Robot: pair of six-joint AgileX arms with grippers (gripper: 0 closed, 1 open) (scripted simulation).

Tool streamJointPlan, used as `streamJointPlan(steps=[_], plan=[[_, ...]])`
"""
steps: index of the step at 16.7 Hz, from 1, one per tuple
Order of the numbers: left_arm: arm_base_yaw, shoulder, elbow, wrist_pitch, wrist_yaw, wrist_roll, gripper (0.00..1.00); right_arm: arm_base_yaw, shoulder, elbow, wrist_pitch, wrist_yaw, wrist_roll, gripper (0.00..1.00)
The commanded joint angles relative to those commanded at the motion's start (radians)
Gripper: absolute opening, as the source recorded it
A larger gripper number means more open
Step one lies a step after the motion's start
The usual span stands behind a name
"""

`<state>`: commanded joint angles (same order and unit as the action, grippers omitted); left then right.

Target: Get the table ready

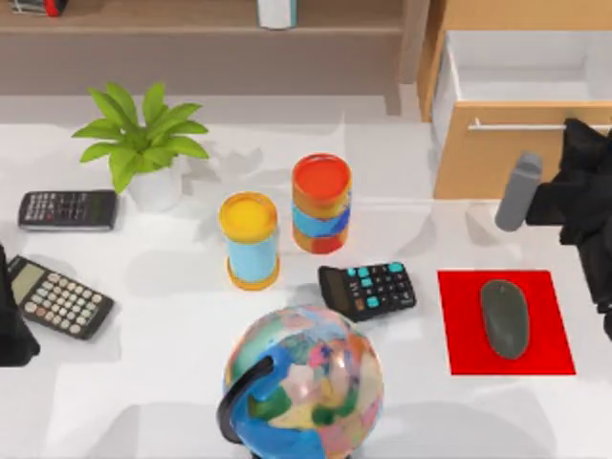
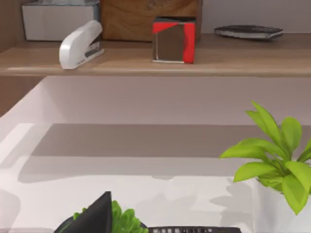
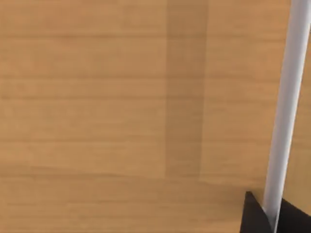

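The white table point(image 1: 172, 382) spreads across the top view. At its far right, my right gripper point(image 1: 579, 131) is at the white bar handle point(image 1: 521, 125) of the light-wood drawer point(image 1: 516, 72), which stands pulled open. Up close in the right wrist view, my right gripper point(image 3: 274, 218) has a black fingertip point(image 3: 250, 216) pressed to each side of the handle point(image 3: 286, 111), against the wooden drawer front point(image 3: 121, 97). My left arm point(image 1: 11, 325) is parked at the table's left edge.
On the table are a potted plant point(image 1: 143, 143), two calculators point(image 1: 67, 208) point(image 1: 59, 298) at left, a teal-keyed calculator point(image 1: 368, 290), two coloured canisters point(image 1: 250, 239) point(image 1: 321, 203), a globe point(image 1: 306, 382) and a mouse point(image 1: 504, 317) on a red pad point(image 1: 459, 335). A shelf point(image 2: 218, 60) behind holds a stapler point(image 2: 80, 43).
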<state>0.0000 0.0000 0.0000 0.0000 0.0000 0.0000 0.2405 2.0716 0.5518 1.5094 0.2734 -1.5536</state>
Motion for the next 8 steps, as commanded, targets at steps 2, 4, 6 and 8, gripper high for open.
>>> streamJointPlan(steps=[2, 4, 6, 8], plan=[[0.000, 0.000, 0.000, 0.000, 0.000, 0.000, 1.00, -0.001, 0.001, 0.005, -0.003, -0.002, 0.000, 0.00], [0.000, 0.000, 0.000, 0.000, 0.000, 0.000, 1.00, 0.001, -0.002, -0.001, -0.003, 0.001, 0.003, 0.00], [0.000, 0.000, 0.000, 0.000, 0.000, 0.000, 1.00, -0.004, 0.003, 0.014, -0.009, 0.001, 0.002, 0.00], [0.000, 0.000, 0.000, 0.000, 0.000, 0.000, 1.00, -0.013, 0.022, 0.057, -0.035, -0.004, 0.000, 0.00]])
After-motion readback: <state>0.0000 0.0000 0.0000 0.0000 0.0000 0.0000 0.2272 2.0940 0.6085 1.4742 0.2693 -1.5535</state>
